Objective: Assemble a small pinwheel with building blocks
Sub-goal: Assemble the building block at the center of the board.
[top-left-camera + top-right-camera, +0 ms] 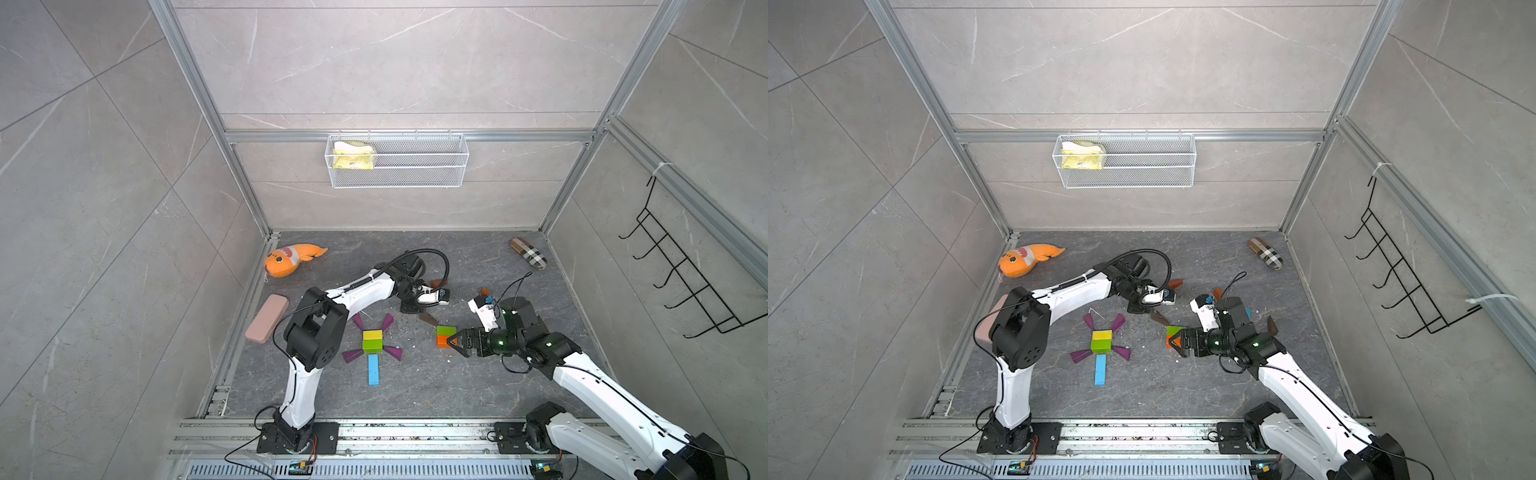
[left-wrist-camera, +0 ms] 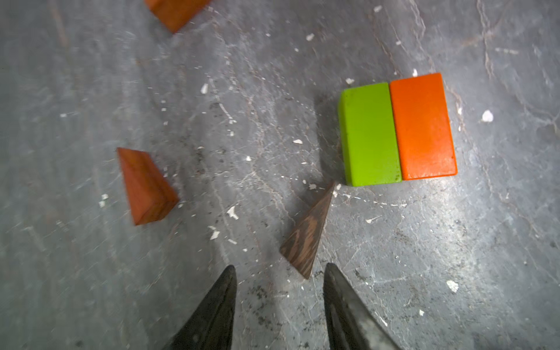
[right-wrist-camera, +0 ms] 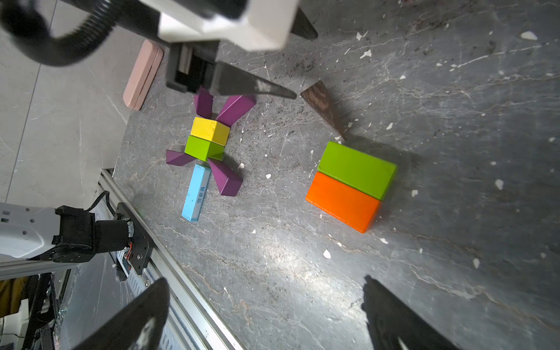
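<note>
Both arms are bending over loose blocks, jaws spread and gripping nothing.

Nearest the robot, the blue bar (image 1: 373, 370) is lying flat just beside a green brick (image 1: 372, 345), with a yellow brick (image 1: 372, 335) touching behind it and four purple wedges (image 1: 393, 353) fanning from the corners. To their right, the right arm (image 1: 602, 386) is slanting low toward the centre, and the right gripper (image 1: 452, 341) is hanging, fingers wide apart, just over an orange brick (image 3: 342, 201) touching a second green brick (image 3: 357, 169). Farther out, the left arm (image 1: 365, 293) is holding a sharp elbow bend, forearm pointing away and rightward, wrist tipping down. The left gripper (image 2: 280, 268) is pointing at the floor (image 2: 424, 257), fingers parted and empty, with a dark wedge (image 2: 306, 233) lying just past the tips. Two orange wedges (image 2: 145, 188) are lying beyond, well apart.
</note>
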Controlling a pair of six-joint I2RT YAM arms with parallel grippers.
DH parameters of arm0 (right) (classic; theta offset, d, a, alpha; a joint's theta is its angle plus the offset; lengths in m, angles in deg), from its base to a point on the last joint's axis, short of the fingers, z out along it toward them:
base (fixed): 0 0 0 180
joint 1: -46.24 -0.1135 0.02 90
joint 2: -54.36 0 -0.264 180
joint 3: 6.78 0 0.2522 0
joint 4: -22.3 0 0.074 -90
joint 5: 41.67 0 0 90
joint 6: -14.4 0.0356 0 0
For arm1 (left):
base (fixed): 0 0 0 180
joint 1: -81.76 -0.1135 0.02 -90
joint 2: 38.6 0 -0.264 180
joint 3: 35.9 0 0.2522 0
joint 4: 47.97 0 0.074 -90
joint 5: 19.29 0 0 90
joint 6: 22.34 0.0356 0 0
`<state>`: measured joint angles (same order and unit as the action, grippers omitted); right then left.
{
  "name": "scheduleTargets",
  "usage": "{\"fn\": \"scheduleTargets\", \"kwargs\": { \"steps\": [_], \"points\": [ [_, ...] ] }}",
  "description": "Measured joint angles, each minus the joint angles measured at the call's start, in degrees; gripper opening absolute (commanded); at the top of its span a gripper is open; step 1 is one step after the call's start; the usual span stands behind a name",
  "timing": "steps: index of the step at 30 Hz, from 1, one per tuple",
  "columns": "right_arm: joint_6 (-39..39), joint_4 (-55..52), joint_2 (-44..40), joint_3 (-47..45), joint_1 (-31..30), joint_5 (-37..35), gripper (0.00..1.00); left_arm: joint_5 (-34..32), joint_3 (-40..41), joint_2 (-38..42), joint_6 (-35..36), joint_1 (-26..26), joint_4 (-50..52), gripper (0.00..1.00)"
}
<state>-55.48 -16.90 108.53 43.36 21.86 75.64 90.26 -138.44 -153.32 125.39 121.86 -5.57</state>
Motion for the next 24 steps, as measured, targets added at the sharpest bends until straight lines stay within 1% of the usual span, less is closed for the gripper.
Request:
{"fn": "scheduleTargets", "kwargs": {
  "steps": [5, 11, 17, 24],
  "points": [
    [0.0, -0.24, -1.16, 0.59, 0.0, -1.99, 1.0, -3.15, 1.49, 2.64, -9.84, -0.17, -4.2, 0.36],
    [-0.02, -0.46, 0.96, 4.0, 0.04, -2.84, 1.0, -6.14, 8.81, 4.61, -18.78, 0.17, -7.91, 0.36],
    [-0.2, -0.61, 1.66, 4.02, 0.04, -3.34, 1.0, -8.35, 13.27, 4.76, -22.03, 1.7, -8.7, 0.36],
    [-0.42, -0.9, 1.66, 4.02, 0.04, -3.54, 1.0, -9.66, 13.51, 4.63, -22.45, 2.51, -10.82, 0.36]
  ]
}}
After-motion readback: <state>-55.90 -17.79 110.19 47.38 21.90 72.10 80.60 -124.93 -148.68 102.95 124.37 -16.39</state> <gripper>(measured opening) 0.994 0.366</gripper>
